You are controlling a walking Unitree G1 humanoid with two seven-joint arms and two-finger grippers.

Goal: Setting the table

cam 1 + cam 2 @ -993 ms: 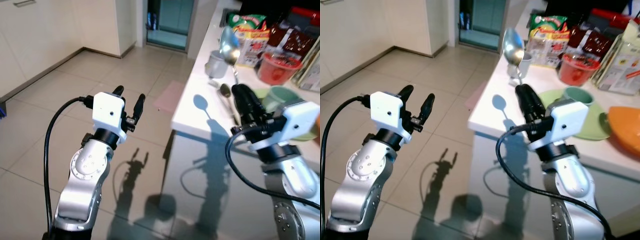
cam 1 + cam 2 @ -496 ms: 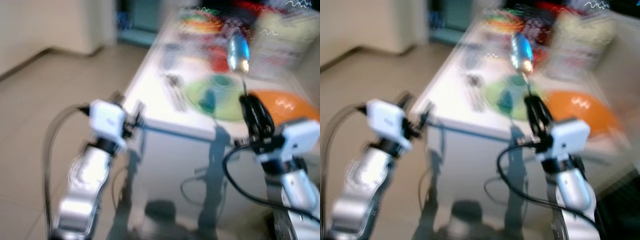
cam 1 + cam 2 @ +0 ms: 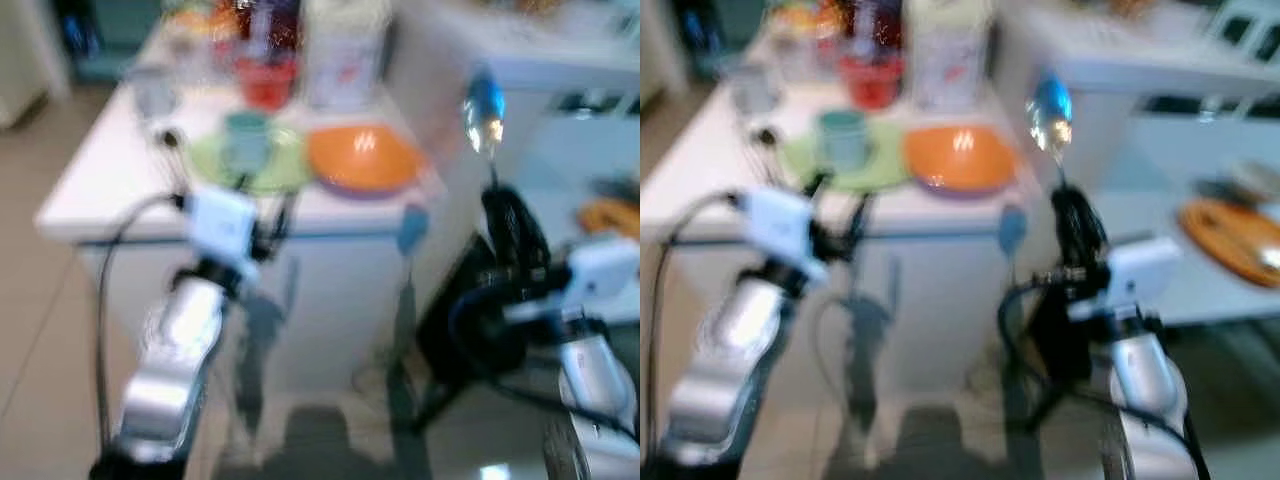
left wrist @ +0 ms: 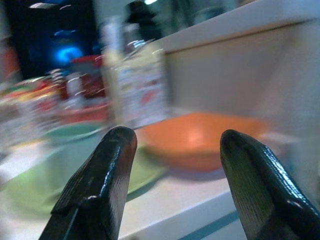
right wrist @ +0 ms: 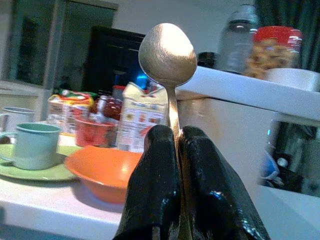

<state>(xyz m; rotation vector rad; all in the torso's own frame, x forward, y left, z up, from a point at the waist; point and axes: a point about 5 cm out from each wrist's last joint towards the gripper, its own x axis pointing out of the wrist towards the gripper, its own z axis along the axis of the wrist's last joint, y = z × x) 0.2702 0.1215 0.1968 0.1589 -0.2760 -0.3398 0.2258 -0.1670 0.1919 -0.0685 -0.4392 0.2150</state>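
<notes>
Right wrist view: we see the right gripper (image 5: 176, 150) with its two black fingers pressed together on the handle of a spoon (image 5: 167, 55), which stands upright, bowl uppermost. In the head views, both blurred, the right arm is bent at the elbow with the forearm raised, so the spoon (image 3: 484, 105) is held in the air beside the white table (image 3: 90, 185) and apart from it.

On the table we note an orange bowl (image 5: 100, 167), and just beside it a green plate (image 5: 30, 170) carrying a pale green cup (image 5: 32, 145). Behind them stand a red tub (image 5: 92, 131) and a white carton (image 5: 139, 120) — other packets further back are too blurred to tell.

The left arm is raised in front of the table's near edge, forearm angled upward. The left gripper (image 4: 175, 150) points at the bowl (image 4: 200, 137) and cup — its fingers (image 4: 107, 170) stand well apart, with nothing between them.
</notes>
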